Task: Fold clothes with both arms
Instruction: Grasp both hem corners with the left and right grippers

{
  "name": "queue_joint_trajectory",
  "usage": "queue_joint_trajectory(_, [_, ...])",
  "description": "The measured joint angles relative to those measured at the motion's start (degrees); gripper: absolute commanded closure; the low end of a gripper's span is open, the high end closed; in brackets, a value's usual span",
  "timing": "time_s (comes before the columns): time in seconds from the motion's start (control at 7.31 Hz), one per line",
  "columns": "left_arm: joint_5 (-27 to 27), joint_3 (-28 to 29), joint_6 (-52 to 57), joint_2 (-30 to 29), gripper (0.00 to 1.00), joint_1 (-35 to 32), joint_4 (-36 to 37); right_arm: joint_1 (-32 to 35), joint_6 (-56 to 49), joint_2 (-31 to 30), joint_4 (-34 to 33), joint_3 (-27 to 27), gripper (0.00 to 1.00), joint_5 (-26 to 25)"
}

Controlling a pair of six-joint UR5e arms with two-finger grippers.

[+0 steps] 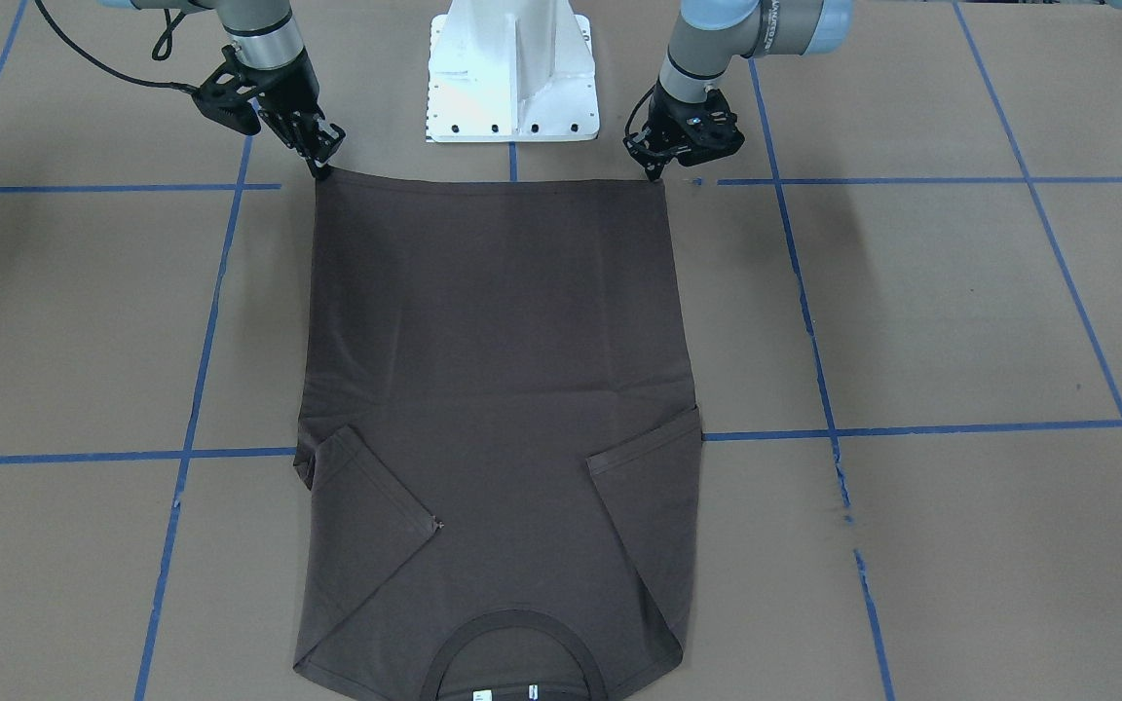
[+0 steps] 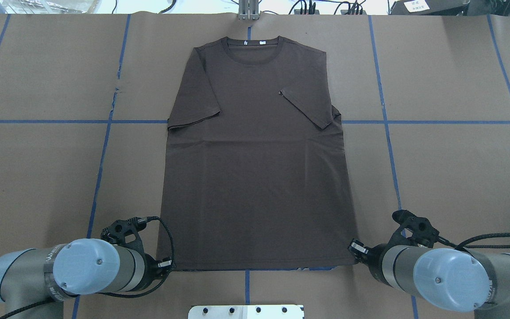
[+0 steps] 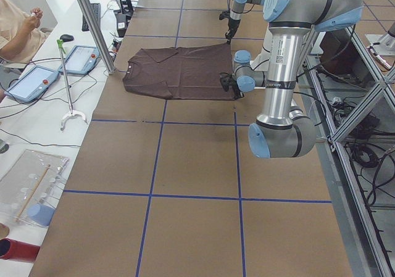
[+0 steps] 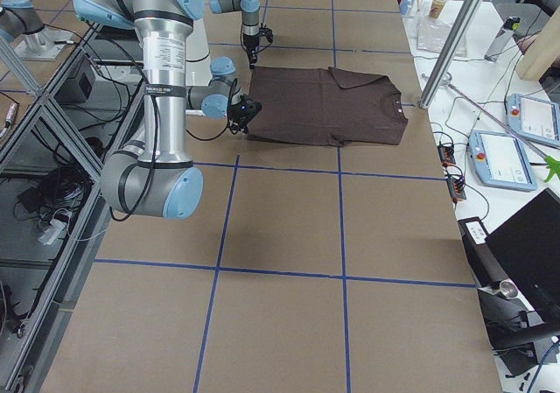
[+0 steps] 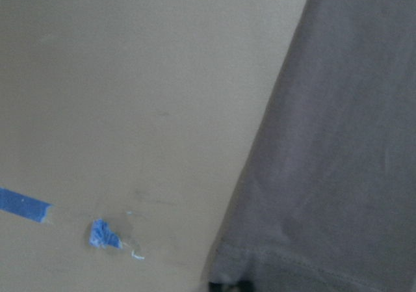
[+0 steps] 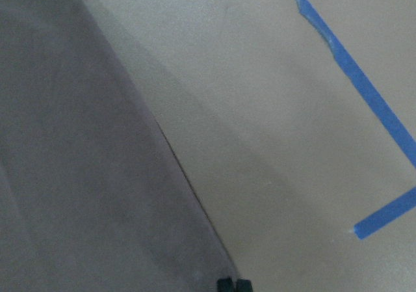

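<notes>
Black left gripper [image 1: 655, 173] was closed narrowly on one hem corner of the dark brown-grey knit T-shirt [image 1: 498, 321], spread flat on the brown table [image 1: 960, 312]; the right gripper [image 1: 319, 167] was pinched on the other, seemingly so the hem could be lifted evenly.

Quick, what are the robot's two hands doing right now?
Left gripper: shut on the shirt's hem corner.
Right gripper: shut on the other hem corner.

My brown-papered table [image 2: 38, 177], gridded in blue tape [image 2: 60, 121].
White desk [image 3: 28, 119] with tablets [image 3: 29, 82] and a metal post [image 3: 92, 24] at twelve o'clock.
</notes>
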Motion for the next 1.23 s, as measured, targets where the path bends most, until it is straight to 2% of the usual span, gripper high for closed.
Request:
queue_joint_trajectory(0.27, [0.06,-1.43,-0.04,0.14,1.0,-0.26,0.04,0.02,-0.02,-0.01,0.02,0.08,1.0,0.0])
queue_joint_trajectory(0.41, [0.11,-2.84,-0.06,0.42,0.92,-0.29,0.78,0.0,0.0,0.0,0.06,0.26,1.0,0.0])
queue_joint_trajectory(0.55, [0.55,-3.62,-0.08,0.48,0.52,-0.13,2.46,-0.02,0.02,0.0,0.07,0.47,1.0,0.0])
queue_joint_trajectory(1.23, [2.1,-2.37,0.58,-0.23,0.52,-0.26,4.96,-0.03,-0.01,-0.11,0.08,0.56,1.0,0.0])
